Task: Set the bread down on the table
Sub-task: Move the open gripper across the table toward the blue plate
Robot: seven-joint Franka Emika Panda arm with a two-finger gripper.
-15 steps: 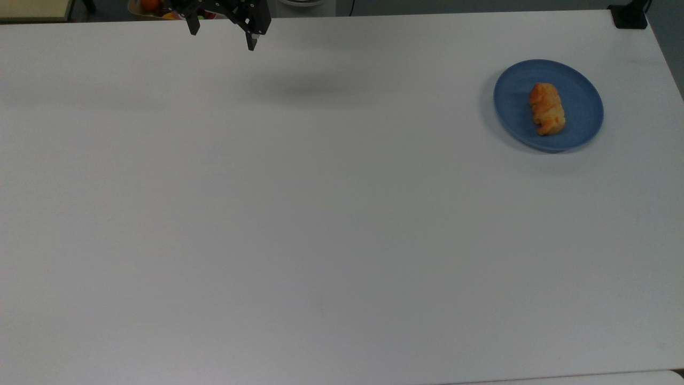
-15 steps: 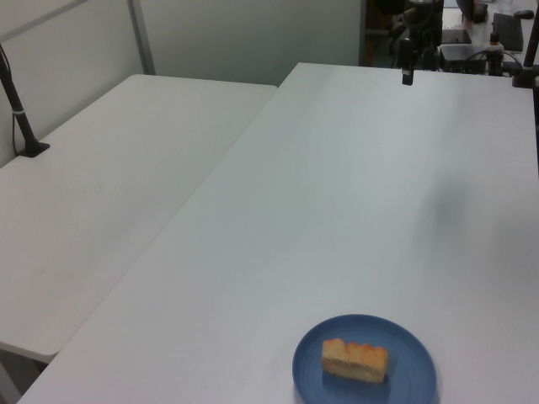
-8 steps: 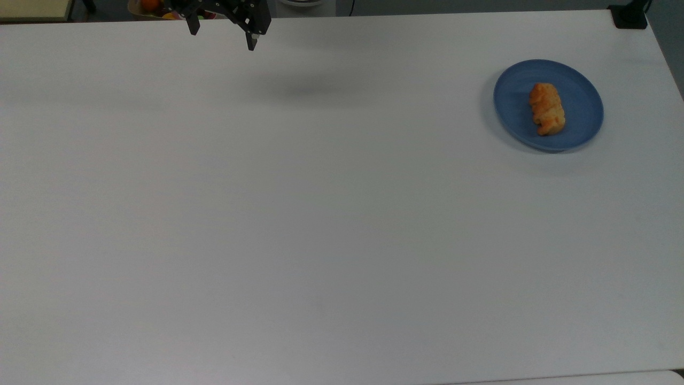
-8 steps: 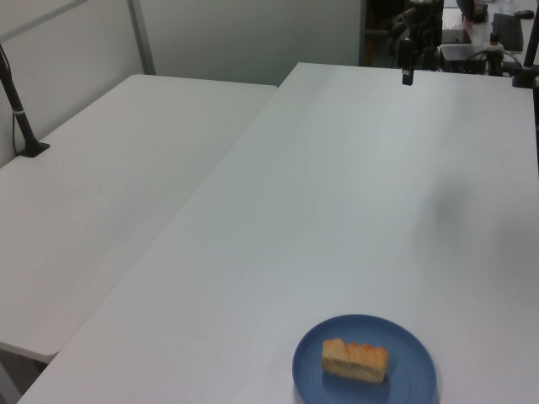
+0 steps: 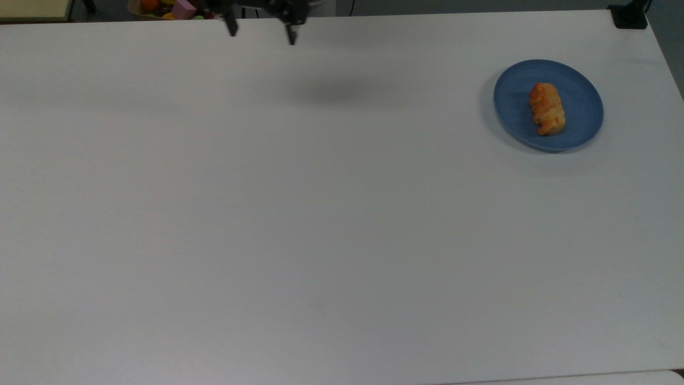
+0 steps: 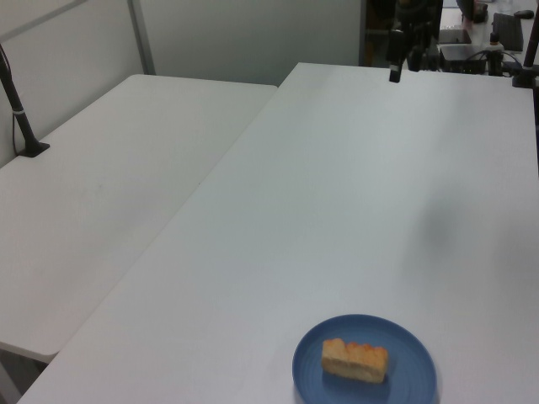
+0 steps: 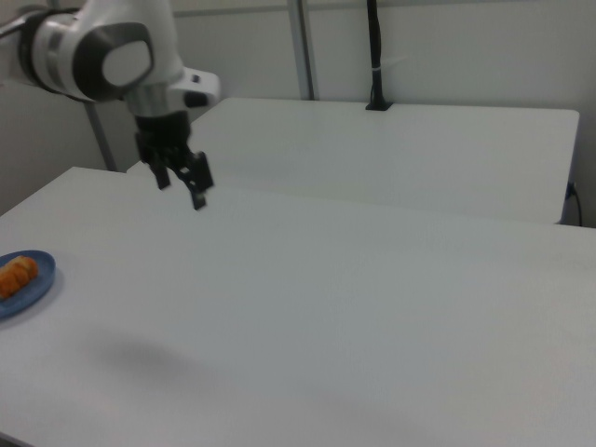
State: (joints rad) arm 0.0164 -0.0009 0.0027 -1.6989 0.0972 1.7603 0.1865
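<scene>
The bread (image 5: 547, 108), a golden flaky roll, lies on a round blue plate (image 5: 513, 85) near the top view's right edge of the white table (image 5: 320, 214). In the left view the bread (image 6: 354, 360) and plate (image 6: 414, 364) sit at the near edge; in the right view the bread (image 7: 16, 275) and plate (image 7: 30, 291) are at the far left. My gripper (image 5: 262, 35) hangs open and empty above the table's far edge in the top view, well to the left of the plate. It also appears in the left view (image 6: 404, 66) and the right view (image 7: 182, 191).
A second white table (image 6: 109, 168) adjoins this one, with a black clamped post (image 6: 21, 118) on it. A black mount (image 5: 629, 16) sits at the top view's far right corner. Coloured items (image 5: 165, 6) lie beyond the far edge.
My gripper has shifted to the top view's right along the far edge, still open. The bread and plate have not moved.
</scene>
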